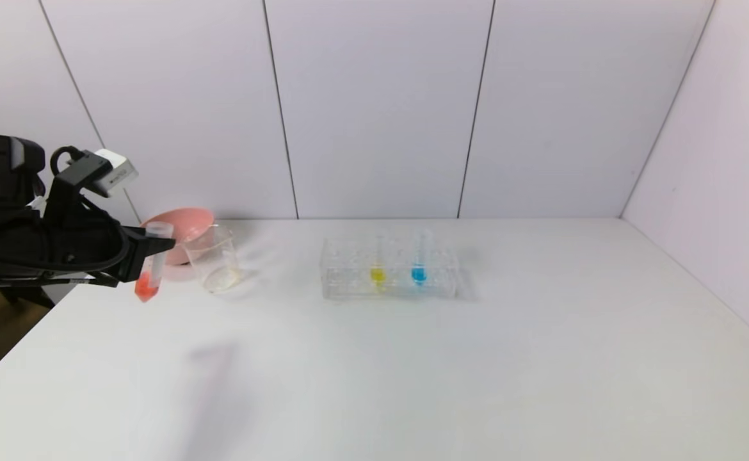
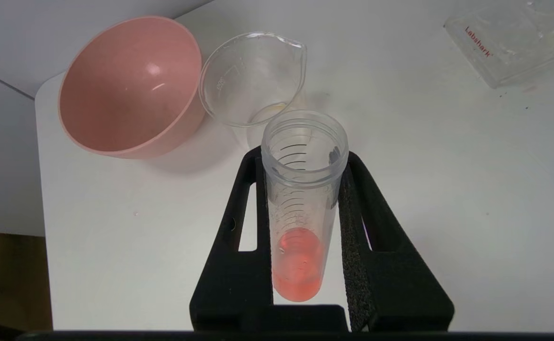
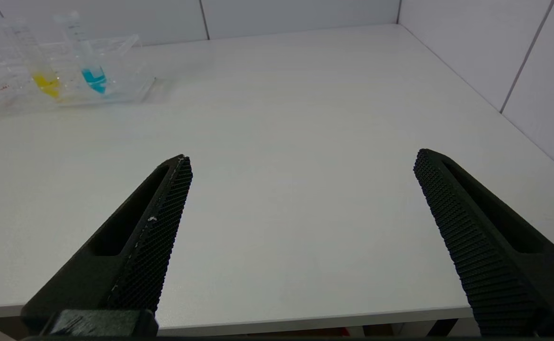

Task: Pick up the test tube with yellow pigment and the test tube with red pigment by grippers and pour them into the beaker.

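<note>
Over at the left edge of the desk, the left gripper hangs above the surface with its fingers pinching the test tube with red pigment — the tube stands close to upright, open mouth up, a little red-orange liquid pooled in its pointed tip. Just beyond it the beaker stands on the desk, pouring lip visible, with only a faint pale film at its bottom. A pink bowl sits right beside the beaker, on the side nearer the wall.

Toward the middle of the desk, well apart from the beaker, a clear rack holds the test tube with yellow pigment and, next to it, a blue-liquid tube — both standing upright.

The right gripper is held well above the near part of the desk, fingers spread wide, holding nothing.
</note>
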`<state>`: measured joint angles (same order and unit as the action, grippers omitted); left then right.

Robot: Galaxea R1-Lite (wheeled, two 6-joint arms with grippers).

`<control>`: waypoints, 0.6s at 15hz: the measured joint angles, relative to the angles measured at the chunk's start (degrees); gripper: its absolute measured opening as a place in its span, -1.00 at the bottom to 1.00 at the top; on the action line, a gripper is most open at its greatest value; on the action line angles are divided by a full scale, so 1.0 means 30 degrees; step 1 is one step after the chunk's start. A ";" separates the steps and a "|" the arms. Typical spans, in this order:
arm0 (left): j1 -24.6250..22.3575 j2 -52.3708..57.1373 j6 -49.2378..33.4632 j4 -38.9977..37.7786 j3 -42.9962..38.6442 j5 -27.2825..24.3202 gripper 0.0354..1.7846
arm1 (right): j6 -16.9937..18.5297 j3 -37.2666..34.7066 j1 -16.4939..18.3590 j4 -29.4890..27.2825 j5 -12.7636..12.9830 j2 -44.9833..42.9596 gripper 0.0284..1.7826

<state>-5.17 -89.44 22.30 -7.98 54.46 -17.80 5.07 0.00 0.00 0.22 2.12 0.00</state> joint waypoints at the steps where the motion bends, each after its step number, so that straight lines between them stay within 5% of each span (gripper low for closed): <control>1: -0.0049 -0.0443 0.0386 0.0764 0.0837 0.0073 -0.55 | 0.0000 0.0000 0.0000 0.0008 0.0000 0.0000 0.92; 9: -0.0561 -0.4043 0.4632 0.4157 0.5892 0.0081 -0.55 | 0.0000 0.0000 0.0000 0.0000 0.0000 0.0000 0.92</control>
<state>-6.85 -101.57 36.19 4.49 72.13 -17.55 5.07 0.00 0.00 0.22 2.12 0.00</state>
